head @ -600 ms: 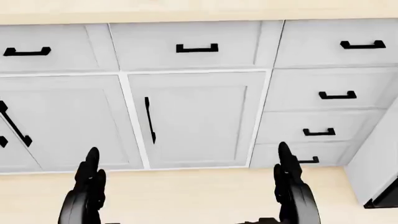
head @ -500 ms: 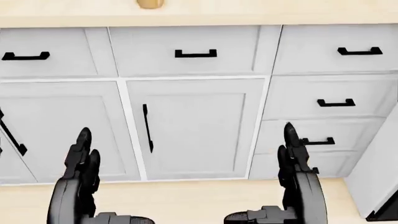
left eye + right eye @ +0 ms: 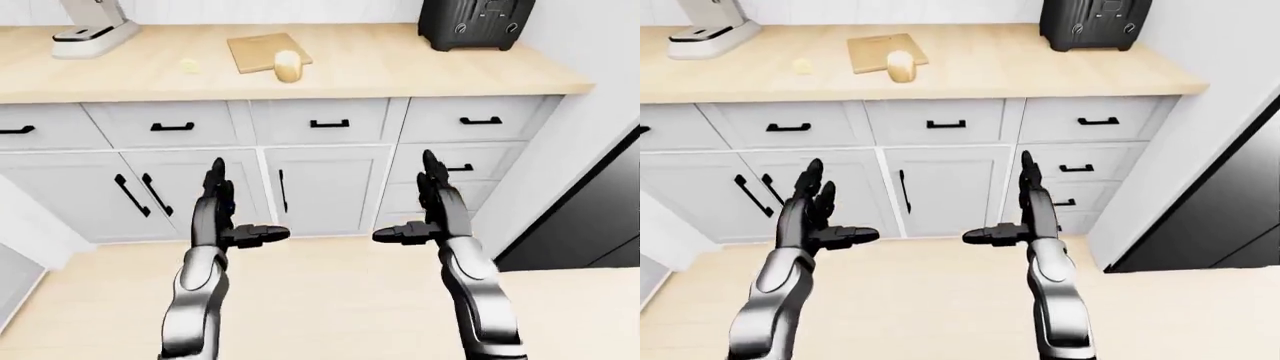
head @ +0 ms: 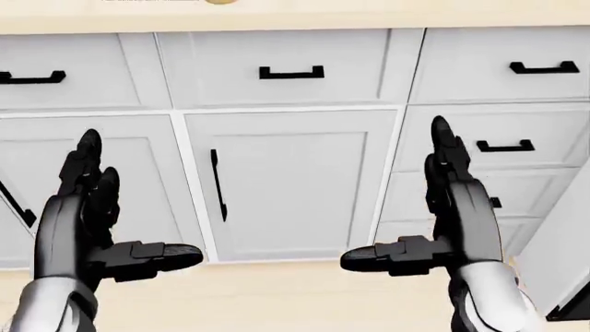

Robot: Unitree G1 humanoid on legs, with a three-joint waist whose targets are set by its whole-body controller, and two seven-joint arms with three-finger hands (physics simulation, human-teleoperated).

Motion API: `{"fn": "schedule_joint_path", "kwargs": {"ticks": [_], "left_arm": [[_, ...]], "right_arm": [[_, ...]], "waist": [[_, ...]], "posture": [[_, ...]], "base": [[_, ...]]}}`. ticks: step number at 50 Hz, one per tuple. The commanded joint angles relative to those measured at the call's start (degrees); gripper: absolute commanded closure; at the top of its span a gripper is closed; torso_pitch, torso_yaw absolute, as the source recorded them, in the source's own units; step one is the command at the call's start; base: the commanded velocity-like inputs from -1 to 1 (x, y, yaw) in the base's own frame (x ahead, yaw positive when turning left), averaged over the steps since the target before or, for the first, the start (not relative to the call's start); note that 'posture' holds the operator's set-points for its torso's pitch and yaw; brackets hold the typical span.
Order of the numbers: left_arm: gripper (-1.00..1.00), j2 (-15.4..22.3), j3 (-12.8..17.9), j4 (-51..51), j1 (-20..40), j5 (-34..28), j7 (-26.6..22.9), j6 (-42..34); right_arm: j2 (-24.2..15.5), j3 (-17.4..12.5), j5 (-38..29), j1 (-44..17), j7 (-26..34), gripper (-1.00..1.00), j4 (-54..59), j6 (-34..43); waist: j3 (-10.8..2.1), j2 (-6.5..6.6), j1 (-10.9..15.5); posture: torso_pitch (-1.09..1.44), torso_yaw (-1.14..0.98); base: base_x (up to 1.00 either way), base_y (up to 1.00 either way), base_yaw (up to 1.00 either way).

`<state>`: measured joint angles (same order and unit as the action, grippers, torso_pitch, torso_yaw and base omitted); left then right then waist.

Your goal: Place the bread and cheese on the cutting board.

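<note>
Both hands, left (image 3: 232, 225) and right (image 3: 425, 221), are held open and empty at mid-frame; bread (image 3: 288, 66) and cheese (image 3: 186, 65) are seen well above on the counter (image 3: 400, 67), by the cutting board (image 3: 258, 49).

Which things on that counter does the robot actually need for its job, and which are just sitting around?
Needed:
cutting board
bread, resting at the board's edge
cheese, the pale piece left of the board

Just there:
toaster
stand mixer
cabinets

A pale wooden countertop (image 3: 400, 71) tops light grey cabinets with black bar handles (image 3: 330, 124). The floor (image 3: 330, 300) is light wood planking. A white wall panel (image 3: 590, 112) stands at the left-eye view's right.
</note>
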<state>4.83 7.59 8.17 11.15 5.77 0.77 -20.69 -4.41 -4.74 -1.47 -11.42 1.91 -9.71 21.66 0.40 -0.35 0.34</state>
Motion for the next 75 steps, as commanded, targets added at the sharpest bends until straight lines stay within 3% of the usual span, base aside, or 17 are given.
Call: {"fn": "schedule_joint_path", "kwargs": {"ticks": [1, 11, 21, 30, 31, 34, 40, 45, 49, 55, 58, 59, 61, 68, 71, 72, 75], "left_arm": [[-1.0, 1.22, 1.29, 6.75, 4.33, 2.39, 1.39, -5.67], [-1.0, 8.54, 5.97, 12.04, 21.38, 12.72, 7.43, -26.5], [-1.0, 13.79, 9.58, 19.21, 25.83, 22.03, 12.39, -34.97], [-1.0, 16.2, 10.48, 21.76, 27.13, 27.92, 16.3, -37.26], [-1.0, 16.26, 10.19, 21.69, 26.88, 28.03, 16.47, -36.98], [-1.0, 16.41, 9.35, 22.24, 27.02, 28.65, 16.99, -37.38], [-1.0, 16.87, 9.72, 22.83, 27.48, 30.05, 17.96, -38.1], [-1.0, 16.86, 9.73, 22.92, 27.54, 30.77, 18.44, -38.16], [-1.0, 17.06, 9.33, 22.71, 27.27, 30.5, 18.32, -37.64], [-1.0, 16.7, 10.06, 23.21, 27.54, 31.49, 19.32, -38.67], [-1.0, 16.92, 9.87, 23.16, 27.52, 31.99, 19.7, -38.57], [-1.0, 16.99, 9.72, 23.0, 27.47, 31.96, 19.67, -38.36], [-1.0, 17.04, 9.58, 22.89, 27.36, 32.01, 19.66, -38.14], [-1.0, 16.9, 8.98, 22.23, 27.07, 31.23, 19.09, -37.24], [-1.0, 16.76, 8.53, 22.06, 26.88, 30.53, 18.71, -36.94], [-1.0, 16.63, 8.53, 22.19, 26.89, 30.49, 18.69, -37.13], [-1.0, 16.58, 9.04, 22.76, 27.06, 30.75, 18.79, -37.87]], "right_arm": [[-1.17, -0.87, -0.64, -3.36, -0.21, -1.0, -4.2, 3.09], [-5.4, -4.0, 2.52, -19.29, 0.72, -1.0, -15.76, 26.0], [-10.4, -8.07, 11.52, -27.79, -3.84, -1.0, -22.83, 38.84], [-11.67, -8.88, 16.87, -28.25, -7.37, -1.0, -23.65, 38.38], [-11.79, -8.87, 17.21, -28.15, -7.57, -1.0, -23.74, 38.37], [-11.83, -8.7, 18.12, -27.56, -8.03, -1.0, -22.51, 36.6], [-12.74, -9.27, 20.31, -28.27, -9.34, -1.0, -23.56, 37.6], [-13.24, -9.09, 21.01, -28.16, -9.87, -1.0, -23.46, 37.47], [-13.29, -8.97, 21.41, -28.3, -10.32, -1.0, -23.92, 38.1], [-13.2, -8.73, 21.95, -28.48, -11.0, -1.0, -24.82, 39.09], [-13.29, -9.02, 22.2, -28.56, -11.01, -1.0, -24.65, 39.08], [-13.27, -8.95, 22.26, -28.53, -11.03, -1.0, -24.63, 39.0], [-12.64, -8.88, 22.75, -28.22, -11.21, -1.0, -24.3, 38.54], [-13.16, -9.06, 23.57, -28.44, -11.62, -1.0, -24.39, 38.76], [-13.15, -8.9, 23.67, -28.51, -11.75, -1.0, -24.12, 38.57], [-13.15, -8.91, 23.79, -28.57, -11.84, -1.0, -24.26, 38.75], [-13.09, -9.1, 24.33, -28.63, -12.06, -1.0, -24.69, 39.13]], "waist": [[-1.56, 0.15, -0.1], [-0.76, 0.49, -0.24], [0.29, 0.49, -0.11], [0.76, 0.66, -0.08], [-0.51, 0.89, -0.18], [1.67, 0.86, -0.33], [1.87, 1.65, -0.51], [1.55, -1.34, -0.48], [1.25, -1.49, -0.24], [1.62, 1.12, -0.53], [0.46, 6.05, -1.01], [0.98, 3.67, -0.22], [1.34, 4.57, -0.36], [1.4, 0.73, 0.27], [0.53, -3.31, 0.64], [0.64, -2.27, 0.39], [0.82, -2.45, -0.13]], "posture": [[0.0, 0.0], [0.0, 0.0], [0.0, 0.0], [0.0, 0.0], [0.0, 0.0], [0.0, 0.0], [0.0, 0.0], [0.0, 0.0], [0.0, 0.0], [0.0, 0.0], [0.0, 0.0], [0.0, 0.0], [0.0, 0.0], [0.0, 0.0], [0.0, 0.0], [0.0, 0.0], [0.0, 0.0]], "base": [[0.0, 0.0, 0.0], [0.0, 0.0, 0.0], [0.0, 0.0, 0.0], [0.0, 0.0, 0.0], [0.05, 0.04, 0.0], [0.21, 0.05, 0.0], [0.22, 0.05, 0.0], [0.22, 0.04, 0.0], [0.22, 0.04, 0.0], [0.22, 0.05, 0.0], [0.22, 0.06, 0.0], [0.23, 0.06, 0.0], [0.22, 0.07, 0.0], [0.22, 0.07, 0.0], [0.22, 0.07, 0.0], [0.21, 0.07, 0.0], [0.21, 0.07, 0.0]]}}
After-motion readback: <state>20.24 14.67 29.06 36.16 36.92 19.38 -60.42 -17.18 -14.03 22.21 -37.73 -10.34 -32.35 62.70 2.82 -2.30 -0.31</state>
